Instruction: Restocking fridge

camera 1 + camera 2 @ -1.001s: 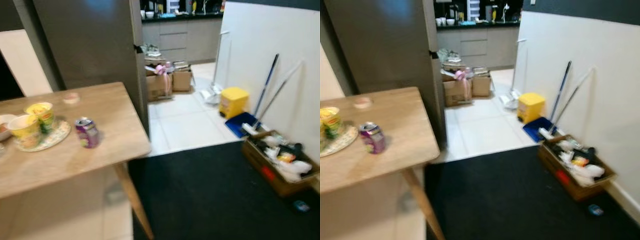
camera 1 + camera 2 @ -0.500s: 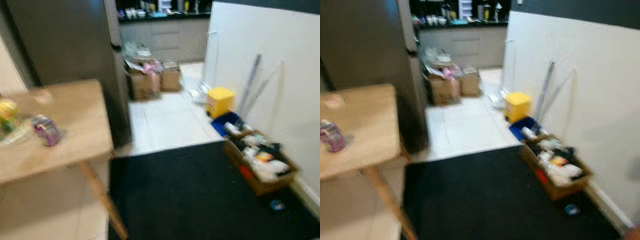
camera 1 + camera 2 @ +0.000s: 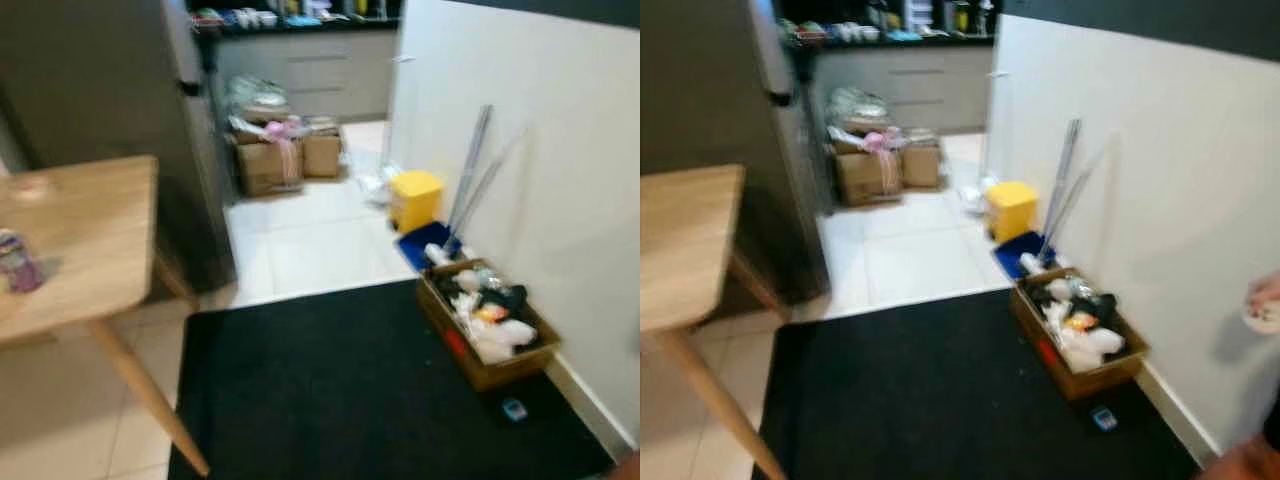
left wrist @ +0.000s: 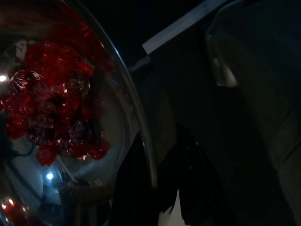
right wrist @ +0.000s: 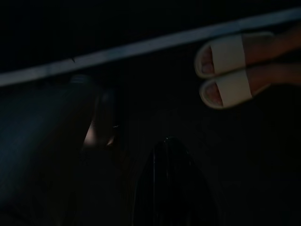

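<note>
Fridge (image 3: 110,90) stands tall and dark grey at our far left, just behind the wooden table (image 3: 90,235), where a purple can (image 3: 18,262) sits near the left edge of view. Past the fridge we see cardboard boxes (image 3: 282,160) on the pale tiles, then a black mat (image 3: 340,390) underfoot. Further right, against the white wall — a yellow bin (image 3: 414,198), leaning mop handles (image 3: 470,170) and an open box of clutter (image 3: 487,320). At the far right a person's hand (image 3: 1265,300) shows. Our left gripper (image 4: 160,188) is clenched on the rim of a metal bowl of red fruit (image 4: 51,108). Our right gripper (image 5: 171,188) hangs in the dark above a person's sandalled feet (image 5: 230,70) — whether it is clenched or released, we cannot tell.
</note>
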